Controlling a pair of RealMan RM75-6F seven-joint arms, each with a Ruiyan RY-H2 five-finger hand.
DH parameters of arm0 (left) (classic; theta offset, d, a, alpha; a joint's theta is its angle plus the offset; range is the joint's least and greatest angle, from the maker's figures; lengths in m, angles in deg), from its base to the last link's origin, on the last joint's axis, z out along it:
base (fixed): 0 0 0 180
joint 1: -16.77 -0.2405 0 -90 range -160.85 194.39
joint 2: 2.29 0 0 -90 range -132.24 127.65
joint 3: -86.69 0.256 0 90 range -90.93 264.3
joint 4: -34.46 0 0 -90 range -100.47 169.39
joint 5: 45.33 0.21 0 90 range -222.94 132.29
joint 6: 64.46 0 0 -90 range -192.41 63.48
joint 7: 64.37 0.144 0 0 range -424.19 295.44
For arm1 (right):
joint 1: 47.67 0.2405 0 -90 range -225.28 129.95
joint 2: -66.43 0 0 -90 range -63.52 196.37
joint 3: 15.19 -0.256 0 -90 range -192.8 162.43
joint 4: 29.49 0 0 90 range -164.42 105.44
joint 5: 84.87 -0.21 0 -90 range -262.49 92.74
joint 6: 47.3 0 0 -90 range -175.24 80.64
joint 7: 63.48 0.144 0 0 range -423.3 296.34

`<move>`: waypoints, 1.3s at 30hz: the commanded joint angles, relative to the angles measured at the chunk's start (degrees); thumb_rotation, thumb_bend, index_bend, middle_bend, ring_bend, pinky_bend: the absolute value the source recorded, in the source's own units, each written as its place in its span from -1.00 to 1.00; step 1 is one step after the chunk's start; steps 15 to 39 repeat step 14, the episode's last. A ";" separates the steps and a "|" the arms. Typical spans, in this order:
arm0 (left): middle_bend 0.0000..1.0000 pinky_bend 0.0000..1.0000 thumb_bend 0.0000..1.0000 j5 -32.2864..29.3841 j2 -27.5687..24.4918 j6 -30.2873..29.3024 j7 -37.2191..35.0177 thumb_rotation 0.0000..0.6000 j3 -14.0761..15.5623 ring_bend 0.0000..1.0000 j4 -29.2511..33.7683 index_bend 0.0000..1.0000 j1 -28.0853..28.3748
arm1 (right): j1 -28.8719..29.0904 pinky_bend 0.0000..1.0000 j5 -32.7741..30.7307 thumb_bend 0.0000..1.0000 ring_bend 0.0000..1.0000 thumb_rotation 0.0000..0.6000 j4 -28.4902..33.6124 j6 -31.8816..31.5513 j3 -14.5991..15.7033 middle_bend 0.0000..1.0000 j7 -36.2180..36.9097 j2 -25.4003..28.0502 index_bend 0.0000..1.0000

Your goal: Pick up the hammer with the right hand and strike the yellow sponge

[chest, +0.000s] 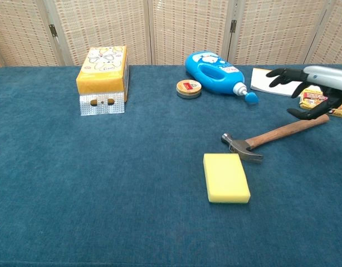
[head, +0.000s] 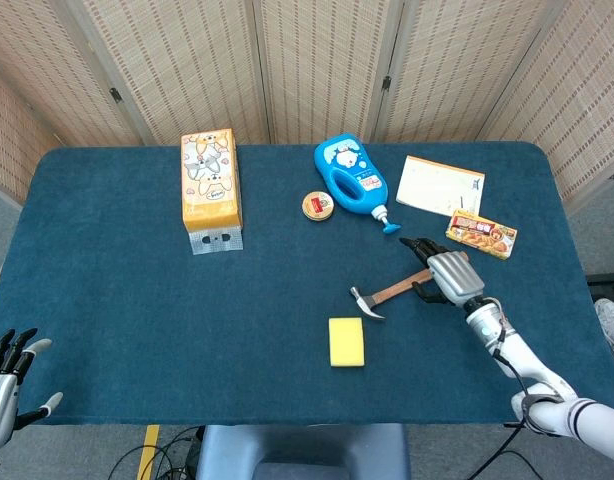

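Now the right hand (chest: 307, 92) hovers released, fingers spread, above the hammer (chest: 271, 139) handle's end; yellow sponge (chest: 226, 177) lies left, nearer the camera.

You have a hammer (chest: 271, 138) with a smooth reddish wood handle and a dull grey metal head. The sponge (chest: 226, 177) looks matt, finely porous yellow foam. The counter (chest: 104, 183) is covered in napped blue cloth. The bottle (chest: 213, 68) is glossy blue plastic.
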 commanded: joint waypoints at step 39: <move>-0.69 -0.60 -0.60 1.46 3.61 0.12 1.65 1.00 -1.19 -0.89 -0.48 -0.51 1.99 | -20.41 -0.48 -0.27 -0.22 -0.82 1.00 21.68 -22.63 5.57 -0.58 -16.84 18.59 -1.00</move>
